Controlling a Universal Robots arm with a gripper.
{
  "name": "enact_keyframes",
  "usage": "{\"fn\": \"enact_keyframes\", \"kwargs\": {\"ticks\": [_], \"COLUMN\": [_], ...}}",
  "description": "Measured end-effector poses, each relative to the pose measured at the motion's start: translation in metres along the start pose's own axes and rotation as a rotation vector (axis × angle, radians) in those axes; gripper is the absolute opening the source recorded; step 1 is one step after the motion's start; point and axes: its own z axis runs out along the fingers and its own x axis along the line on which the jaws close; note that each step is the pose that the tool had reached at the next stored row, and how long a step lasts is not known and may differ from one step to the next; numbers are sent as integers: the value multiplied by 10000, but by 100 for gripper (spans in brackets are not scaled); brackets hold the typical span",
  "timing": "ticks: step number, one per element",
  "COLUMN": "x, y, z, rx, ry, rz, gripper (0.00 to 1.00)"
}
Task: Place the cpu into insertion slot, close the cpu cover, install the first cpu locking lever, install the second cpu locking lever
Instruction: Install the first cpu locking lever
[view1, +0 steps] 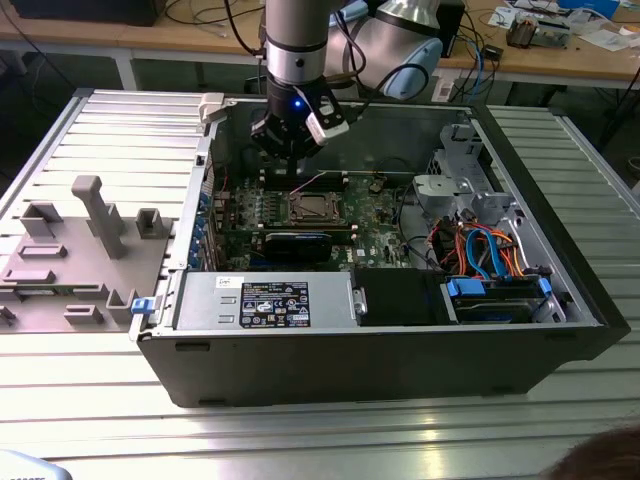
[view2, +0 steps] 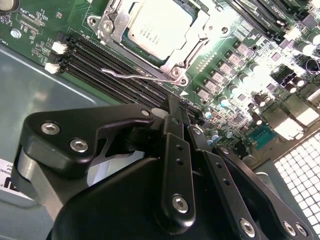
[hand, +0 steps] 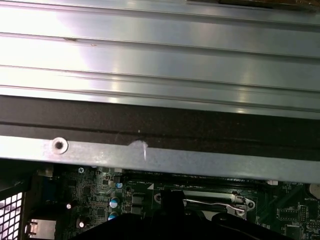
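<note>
The cpu (view2: 152, 25) lies flat in the insertion slot (view1: 312, 207) of the green motherboard. The cpu cover (view2: 114, 27), a silvery frame, lies down around it. A thin wire locking lever (view2: 131, 76) stands raised from the socket's corner, slanting out over the memory slots; in the first wrist view the lever (hand: 212, 202) ends in a bent handle. My gripper (view2: 178, 102) hangs just above the board by that lever's end, shut with nothing between its fingers. In the exterior view the gripper (view1: 290, 160) is over the rear part of the motherboard inside the open case.
Long black memory slots (view2: 95, 65) lie next to the socket. A black graphics card (view1: 295, 245), a grey power supply (view1: 265, 300) and a drive bay with orange and blue cables (view1: 480, 250) fill the case. The case wall (hand: 160, 125) stands close behind. A grey fixture (view1: 90, 230) sits at the exterior view's left.
</note>
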Motion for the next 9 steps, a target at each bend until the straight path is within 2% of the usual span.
{"fn": "enact_keyframes", "kwargs": {"ticks": [9], "x": [-13], "y": [-2], "z": [23], "rx": [0], "ry": [1], "rz": [0], "gripper": [11]}}
